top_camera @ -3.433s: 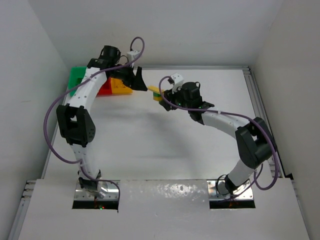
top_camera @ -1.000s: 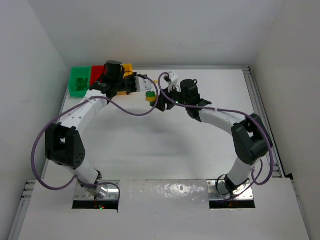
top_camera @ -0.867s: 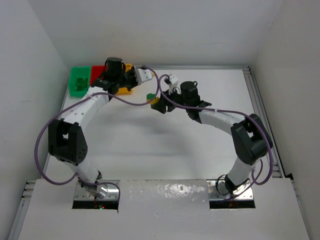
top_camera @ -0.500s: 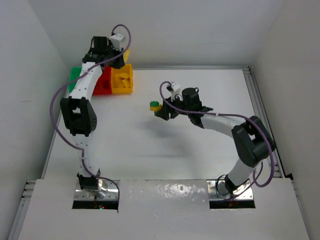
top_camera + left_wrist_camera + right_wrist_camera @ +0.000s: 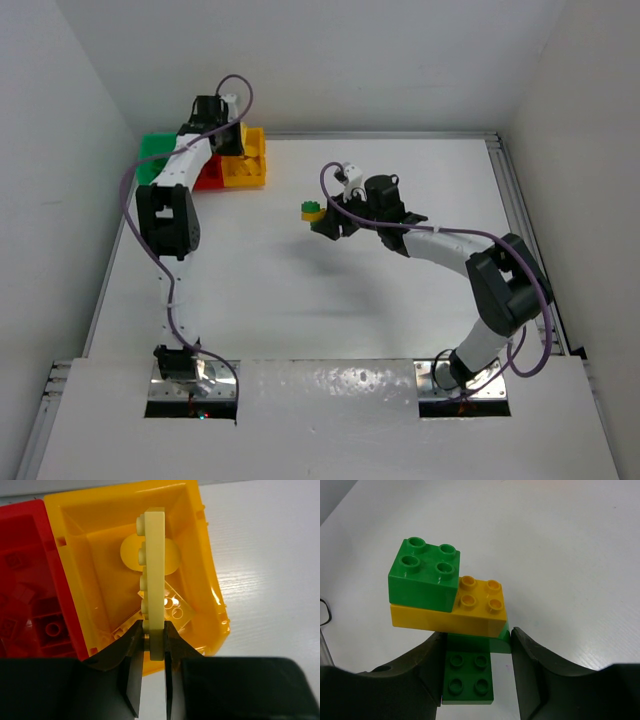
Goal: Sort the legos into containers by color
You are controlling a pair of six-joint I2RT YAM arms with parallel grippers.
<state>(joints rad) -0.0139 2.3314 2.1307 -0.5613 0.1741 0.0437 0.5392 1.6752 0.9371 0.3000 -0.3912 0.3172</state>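
We see the left gripper (image 5: pixel 154 635) pinching a yellow plate (image 5: pixel 154 565) above the yellow bin (image 5: pixel 85 540); the right gripper (image 5: pixel 477 645) clamps stacked bricks (image 5: pixel 445 595).

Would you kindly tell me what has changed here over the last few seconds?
The left gripper swung away from the right gripper to above the yellow bin, carrying a pale yellow plate. The right gripper kept its green-and-yellow stack and drew slightly back. The bins stayed put.

Pale yellow plate (image 5: pixel 154 580) edge-up over yellow bin (image 5: pixel 95 535), red bin (image 5: pixel 22 550) adjoining, green-yellow brick stack (image 5: pixel 447 600)
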